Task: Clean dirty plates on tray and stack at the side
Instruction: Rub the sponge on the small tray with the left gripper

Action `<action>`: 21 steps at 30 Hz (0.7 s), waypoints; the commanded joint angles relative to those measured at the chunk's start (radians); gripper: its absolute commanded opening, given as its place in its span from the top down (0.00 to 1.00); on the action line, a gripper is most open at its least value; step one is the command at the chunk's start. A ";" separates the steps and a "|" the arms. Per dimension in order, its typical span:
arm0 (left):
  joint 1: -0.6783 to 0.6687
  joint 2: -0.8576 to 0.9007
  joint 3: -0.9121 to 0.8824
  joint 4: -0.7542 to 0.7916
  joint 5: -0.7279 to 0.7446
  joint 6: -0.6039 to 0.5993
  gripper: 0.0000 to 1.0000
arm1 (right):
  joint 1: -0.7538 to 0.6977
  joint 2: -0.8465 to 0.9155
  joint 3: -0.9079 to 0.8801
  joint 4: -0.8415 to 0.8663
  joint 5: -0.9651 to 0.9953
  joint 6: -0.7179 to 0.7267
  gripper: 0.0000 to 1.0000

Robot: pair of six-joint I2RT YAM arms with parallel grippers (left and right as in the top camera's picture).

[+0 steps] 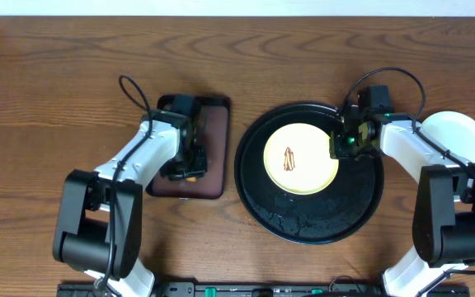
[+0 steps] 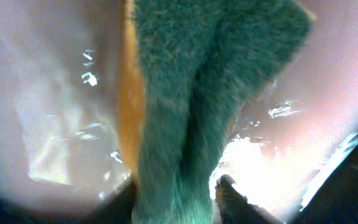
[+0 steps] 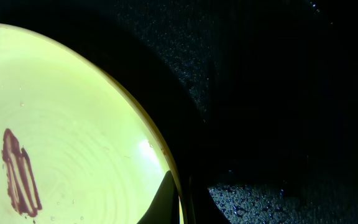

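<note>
The pale yellow plate (image 1: 303, 161) lies in the large black tray (image 1: 308, 233) and has a red-brown smear (image 1: 290, 158) at its middle. My right gripper (image 1: 339, 147) is shut on the plate's right rim. In the right wrist view one finger is inside the plate (image 3: 73, 124) and one outside, with the gripper (image 3: 182, 199) on the rim and the smear (image 3: 20, 174) at the left. A pale white plate (image 1: 462, 132) sits on the table at the far right, partly hidden by my right arm. My left gripper (image 1: 184, 172) is partly open around a green and yellow sponge (image 2: 191, 93), with the jaws (image 2: 179, 205) either side of it.
The left gripper is low over a smaller rectangular dark-brown tray (image 1: 217, 148), left of the black tray. The black tray's floor (image 3: 278, 93) looks wet, with droplets near its front. The table is brown wood.
</note>
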 commanded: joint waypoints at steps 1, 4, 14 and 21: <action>-0.009 -0.035 0.029 0.002 -0.089 0.035 0.44 | 0.013 0.065 -0.023 0.005 0.056 0.025 0.99; -0.010 -0.035 0.028 0.060 -0.142 0.036 0.40 | 0.013 0.065 -0.023 0.005 0.056 0.025 0.99; -0.044 0.090 0.026 0.250 -0.063 0.073 0.62 | 0.013 0.065 -0.023 0.005 0.056 0.032 0.99; -0.049 0.063 0.035 0.217 -0.093 0.073 0.93 | 0.013 0.065 -0.023 0.002 0.056 0.032 0.99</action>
